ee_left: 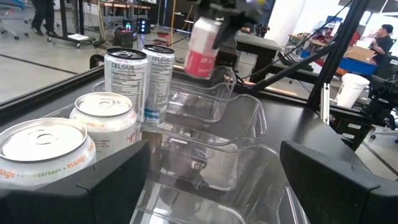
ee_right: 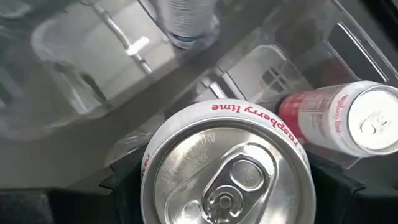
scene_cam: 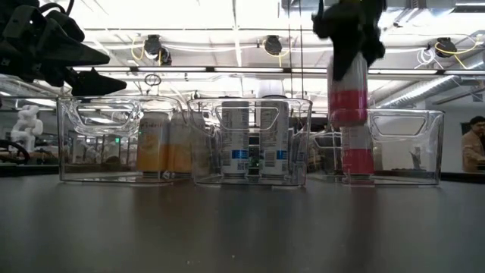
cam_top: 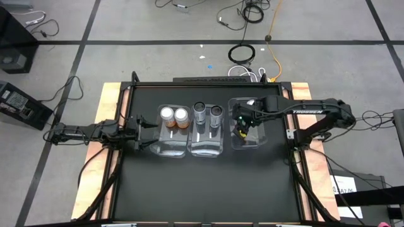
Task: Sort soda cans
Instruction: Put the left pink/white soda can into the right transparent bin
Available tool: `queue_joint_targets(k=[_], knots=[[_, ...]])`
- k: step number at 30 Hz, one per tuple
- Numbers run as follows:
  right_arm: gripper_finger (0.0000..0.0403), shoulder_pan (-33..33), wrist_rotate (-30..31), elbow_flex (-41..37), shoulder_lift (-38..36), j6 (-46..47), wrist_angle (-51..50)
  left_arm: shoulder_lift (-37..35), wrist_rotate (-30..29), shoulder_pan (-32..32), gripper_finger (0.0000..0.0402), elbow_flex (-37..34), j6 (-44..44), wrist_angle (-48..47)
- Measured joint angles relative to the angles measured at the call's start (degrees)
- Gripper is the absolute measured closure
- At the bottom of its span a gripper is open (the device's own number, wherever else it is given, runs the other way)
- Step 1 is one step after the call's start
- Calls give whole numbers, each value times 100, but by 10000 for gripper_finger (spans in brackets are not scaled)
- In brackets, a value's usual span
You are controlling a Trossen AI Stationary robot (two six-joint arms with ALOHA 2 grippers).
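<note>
Right gripper, fingers clenched on pink can, hanging over right bin beside its twin; left gripper released, idle at left.

Two dark, slim, jointed arms, white lettering along the right arm, blunt black fingers.

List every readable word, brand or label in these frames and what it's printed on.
"CELSIUS" and "Nutrition Facts": grey cans.
"orange": nearer orange can.
"raspberry lime": rim of the pink can held by the right end effector.
"TROSSEN": right arm.
Smaller print on the cans: too small to read.
</note>
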Motion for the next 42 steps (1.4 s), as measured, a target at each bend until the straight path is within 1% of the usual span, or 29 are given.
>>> queue_joint_targets(k=[6, 9, 13, 17, 20, 28, 31, 42], knots=[[112, -619, -245, -425, 89, -605, 818, 0, 0, 1, 33, 0, 0, -1], [112, -944, -284, -540, 191, -875, 994, 0, 0, 0, 33, 0, 0, 0], [112, -1332, -271, -614, 306, -1260, 1153, 0, 0, 2, 33, 0, 0, 0], [112, -1671, -519, -611, 429, -1644, 1572, 0, 0, 2, 33, 0, 0, 0], [112, -1862, -580, -610, 534, -1856, 1665, 0, 0, 2, 33, 0, 0, 0], [112, -2205, -710, -610, 679, -2405, 1801, 0, 0, 2, 33, 0, 0, 0], [112, -2307, -883, -617, 731, -2568, 1798, 0, 0, 2, 33, 0, 0, 1], [112, -2448, -1017, -875, 1104, -2931, 2011, 0, 0, 1, 33, 0, 0, 0]])
